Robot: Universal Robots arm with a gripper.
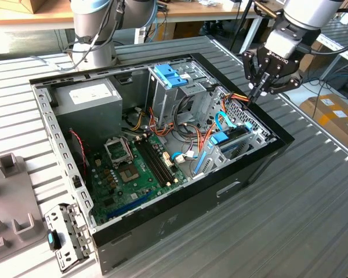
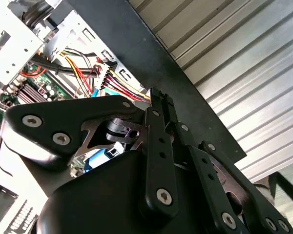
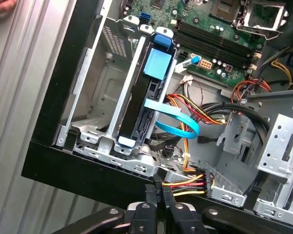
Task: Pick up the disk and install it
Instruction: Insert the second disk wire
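Observation:
The disk (image 3: 147, 100) stands on edge in a metal cage by the case's front wall, its light-blue carrier tab (image 3: 157, 63) on top and a blue ribbon cable (image 3: 173, 119) running from it. In the exterior view the disk (image 1: 223, 139) sits low at the case's right end. My gripper (image 1: 256, 94) hovers above the case's black rim at the exterior view's right, apart from the disk. Its black fingers (image 3: 158, 190) are closed on a bundle of red, yellow and black wires (image 3: 193, 183). The second wrist view has the fingertips (image 2: 156, 97) close together above that rim.
The open computer case (image 1: 180, 214) lies on a slatted metal table. Inside are a grey power-supply box (image 1: 90, 95), a darker-blue slotted latch (image 1: 171, 74) on a drive cage, and the motherboard (image 1: 133, 168). A loose metal bracket (image 1: 66, 234) and grey fixtures (image 1: 11, 168) lie at the exterior view's left.

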